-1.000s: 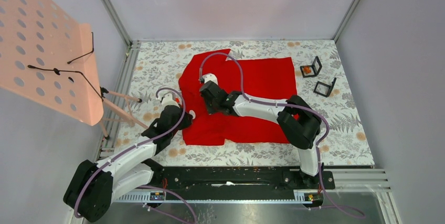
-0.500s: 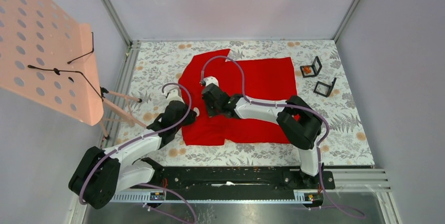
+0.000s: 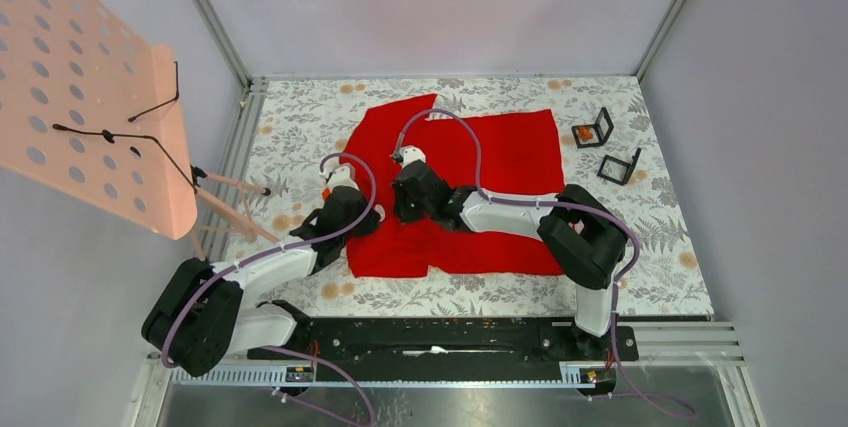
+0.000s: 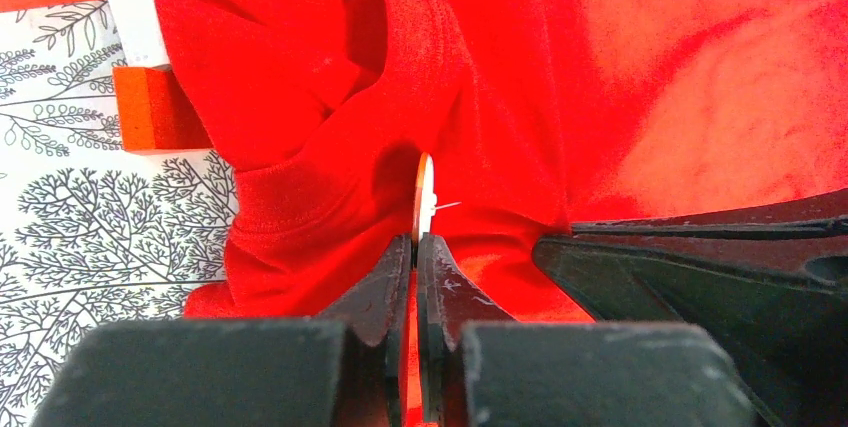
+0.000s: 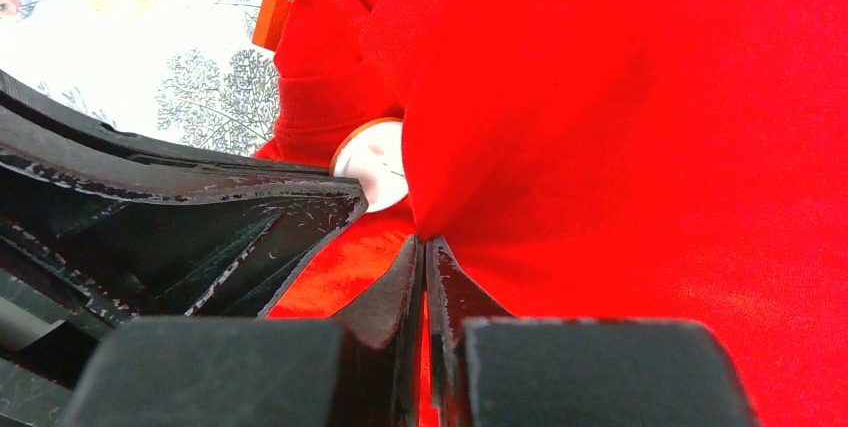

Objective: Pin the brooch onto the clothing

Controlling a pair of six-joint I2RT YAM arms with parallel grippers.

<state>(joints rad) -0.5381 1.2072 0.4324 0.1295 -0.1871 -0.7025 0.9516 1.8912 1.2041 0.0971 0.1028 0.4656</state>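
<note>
Brooch [image 4: 424,197] clamped in left gripper [image 4: 414,245], right gripper [image 5: 424,245] pinching clothing [image 3: 505,152], floral tablecloth [image 3: 655,237], pale grey walls [image 3: 440,7].

Red shirt [image 3: 500,157], brooch [image 4: 424,195] at its fold.
Shirt spread flat, bunched along its left edge; round white orange-rimmed brooch stands on edge there.

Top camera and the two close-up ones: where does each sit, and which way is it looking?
Top external: fixed above and behind, looking down on the table; left arm and right arm reach over the red shirt.
Left wrist: on the left arm, looking along the left pincer, shut on the brooch.
Right wrist: on the right arm, looking along the right pincer, pinching shirt fabric.
Shared: both wrist views show brooch and shirt.
</note>
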